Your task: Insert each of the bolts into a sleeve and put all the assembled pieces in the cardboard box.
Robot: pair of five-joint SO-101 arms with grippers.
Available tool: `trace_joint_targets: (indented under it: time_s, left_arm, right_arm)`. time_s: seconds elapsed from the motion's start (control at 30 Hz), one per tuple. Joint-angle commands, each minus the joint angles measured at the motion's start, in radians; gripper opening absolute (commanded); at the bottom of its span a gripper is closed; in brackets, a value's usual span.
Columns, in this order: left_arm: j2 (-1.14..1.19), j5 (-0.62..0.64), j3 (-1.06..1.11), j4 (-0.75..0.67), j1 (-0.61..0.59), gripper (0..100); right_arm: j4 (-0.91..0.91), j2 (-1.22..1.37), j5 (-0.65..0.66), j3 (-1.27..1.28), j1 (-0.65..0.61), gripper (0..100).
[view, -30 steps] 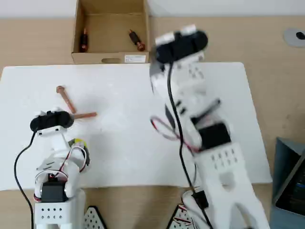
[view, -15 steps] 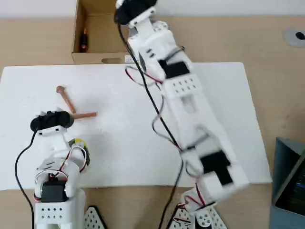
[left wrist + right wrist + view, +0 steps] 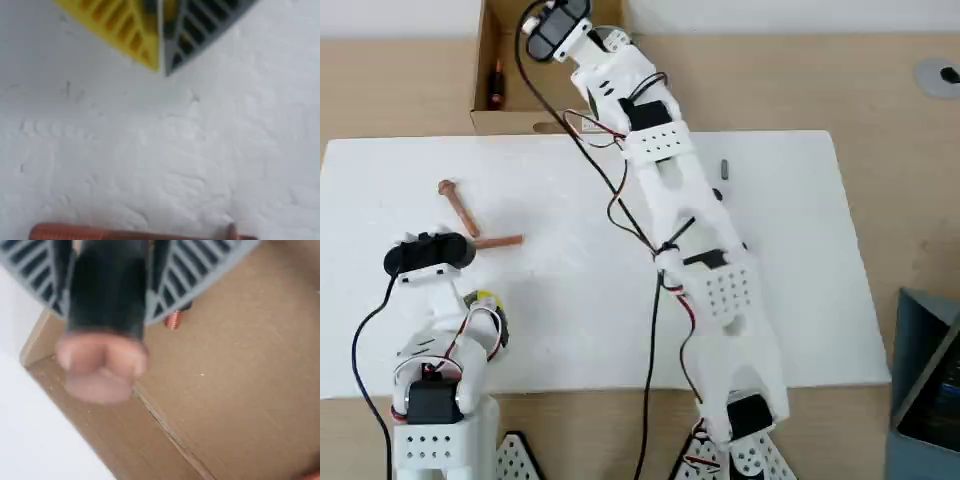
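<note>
My right gripper (image 3: 556,24) hangs over the cardboard box (image 3: 534,122), shut on a black sleeve (image 3: 106,295) with a copper bolt head (image 3: 102,365) sticking out of it. Beneath it lies the box floor (image 3: 240,370), where another assembled piece (image 3: 173,319) rests. One assembled piece (image 3: 497,85) lies by the box's left wall. Two bare copper bolts (image 3: 457,206) (image 3: 500,241) lie on the white mat, just beyond my left gripper (image 3: 430,252). The left gripper (image 3: 161,64) is shut with nothing in it, its tips meeting above the mat, and a bolt (image 3: 130,233) lies close by.
The white mat (image 3: 570,310) covers most of the wooden table. A small dark piece (image 3: 724,169) lies on the mat to the right of the stretched right arm. A grey bin (image 3: 930,370) stands at the right edge.
The right arm has swung from above the mat out to the box, carrying the sleeved bolt. The small dark piece on the mat came into sight. The left arm has kept still.
</note>
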Motion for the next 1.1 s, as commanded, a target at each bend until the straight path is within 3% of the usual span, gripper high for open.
trace_joint_targets:
  time_s: [0.0,0.23,0.73,1.07]
  left_arm:
    - [-0.005,-0.002,-0.003,-0.003,-0.008,0]
    - [-0.005,-0.002,-0.003,-0.003,-0.008,0]
    - [-0.005,0.0,-0.003,-0.003,-0.008,0]
    - [-0.005,0.0,-0.003,-0.003,-0.008,0]
  right_arm:
    - [0.0,0.03,0.051,-0.16,0.01,1.6]
    - [0.15,0.097,0.049,-0.297,0.01,15.6]
    - [0.17,0.082,0.048,-0.354,0.01,15.7]
    - [0.393,-0.053,0.046,-0.354,0.015,15.7]
